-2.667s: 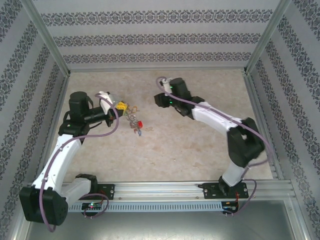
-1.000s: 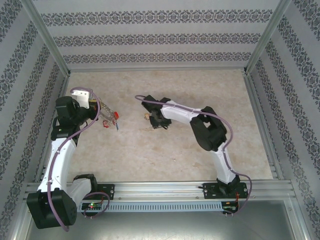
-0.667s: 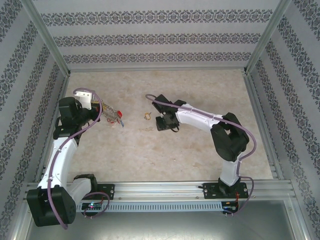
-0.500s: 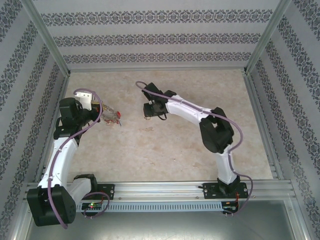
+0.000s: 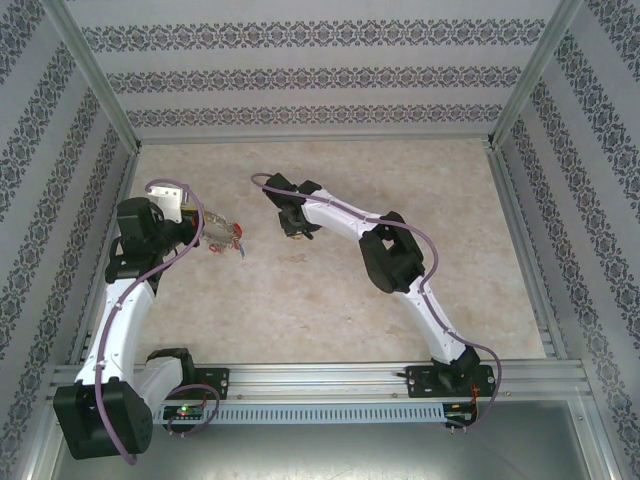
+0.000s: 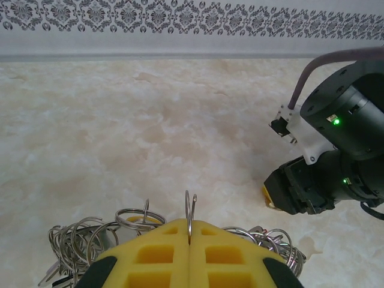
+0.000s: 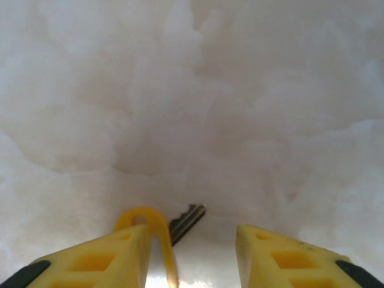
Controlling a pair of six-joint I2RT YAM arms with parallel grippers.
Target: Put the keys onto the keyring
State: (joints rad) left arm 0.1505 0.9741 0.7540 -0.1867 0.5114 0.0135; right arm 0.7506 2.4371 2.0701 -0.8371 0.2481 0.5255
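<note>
1. At the left of the top view, my left claw (image 5: 207, 232) hangs over the bench (image 5: 260, 320), near the left wall.
2. My left claw is squeezed tight. In the left wrist view its two yellow fingers (image 6: 150, 255) press together at the bottom middle, and the keyring (image 6: 189, 211) stands up thin between them.
3. A bunch of small silver rings (image 6: 78, 240) spreads out behind the fingers on both sides. In the top view a red tag (image 5: 236, 232) sticks out just right of this claw.
4. My right claw (image 5: 292, 225) is near the middle of the top view, a bit above centre, low over the bench. It is apart from the left claw.
5. My right claw is part open. In the right wrist view its yellow fingers (image 7: 102, 258) sit in the bottom corners with a gap between them.
6. A key (image 7: 187, 219) lies flat on the bench in that gap. Its yellow tag (image 7: 157, 231) is just beside the left finger, and I cannot tell if they touch. Its silver tip points to the upper right.
</note>
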